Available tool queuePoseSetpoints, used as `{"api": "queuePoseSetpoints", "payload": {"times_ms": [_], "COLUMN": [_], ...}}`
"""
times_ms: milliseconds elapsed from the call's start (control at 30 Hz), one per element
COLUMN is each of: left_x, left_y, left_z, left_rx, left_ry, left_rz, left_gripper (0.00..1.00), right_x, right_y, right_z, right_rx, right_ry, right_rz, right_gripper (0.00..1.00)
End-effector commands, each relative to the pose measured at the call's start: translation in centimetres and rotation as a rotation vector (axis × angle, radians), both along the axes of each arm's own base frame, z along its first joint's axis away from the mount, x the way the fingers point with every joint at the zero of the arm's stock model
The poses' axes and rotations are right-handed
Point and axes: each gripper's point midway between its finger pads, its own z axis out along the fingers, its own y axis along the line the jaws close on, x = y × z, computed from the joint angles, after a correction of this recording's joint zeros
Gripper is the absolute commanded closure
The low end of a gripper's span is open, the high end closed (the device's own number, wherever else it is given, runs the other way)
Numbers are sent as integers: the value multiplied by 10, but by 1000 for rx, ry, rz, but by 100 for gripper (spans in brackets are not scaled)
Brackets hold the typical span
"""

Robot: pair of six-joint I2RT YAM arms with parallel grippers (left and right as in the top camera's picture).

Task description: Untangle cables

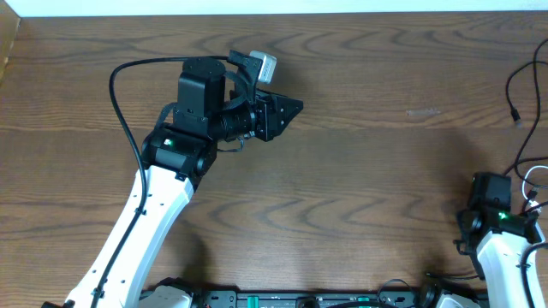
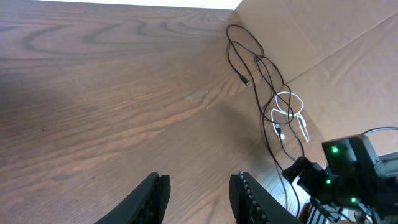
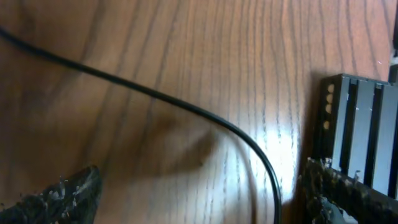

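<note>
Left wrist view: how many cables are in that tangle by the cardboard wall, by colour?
White cable: 1
Black cables: at least 1; the loops overlap too much to separate more
Total: at least 2

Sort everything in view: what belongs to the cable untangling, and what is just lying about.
Part of the job:
- black cables, looped together by the wall
- white cable, caught among them

Just there:
- table
- cardboard wall
- thick black cable fixed to the left arm
</note>
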Motion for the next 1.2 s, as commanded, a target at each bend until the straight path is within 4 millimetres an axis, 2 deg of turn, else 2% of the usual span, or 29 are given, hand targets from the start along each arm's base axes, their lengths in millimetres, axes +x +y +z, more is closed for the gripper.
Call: {"api": "queuePoseSetpoints", "payload": {"times_ms": [0,400,567,733,767,833,1167], "left_x": [2,2,2,2,2,2,2], "left_y": [-2,-2,-2,-2,-2,-2,-2], "left_z": [4,4,4,4,4,4,3], "left_rx": [8,16,16,16,16,16,16], "left_ry": [-26,-40,-40,-40,-40,-40,-39], "left_rz": [-11,-18,-18,-18,-18,-19,-19], "left_gripper": [63,63,63,63,63,63,63], "right_x": [-11,-21,-18,-16,-15,-13,-15], "right_y": [-7,-10,-11,-12,-11,-10,8], "right_z": [-9,-29,-38,-41,-42,-44,-76], "right_rx": [-49,-73,-74,-73,-71,-59,29], "right_ry": [39,116,106,108,103,88,9], "right_rz": [-8,-11,-11,-11,-10,-9,12], "right_gripper": [2,8,11,18,23,27,27]}}
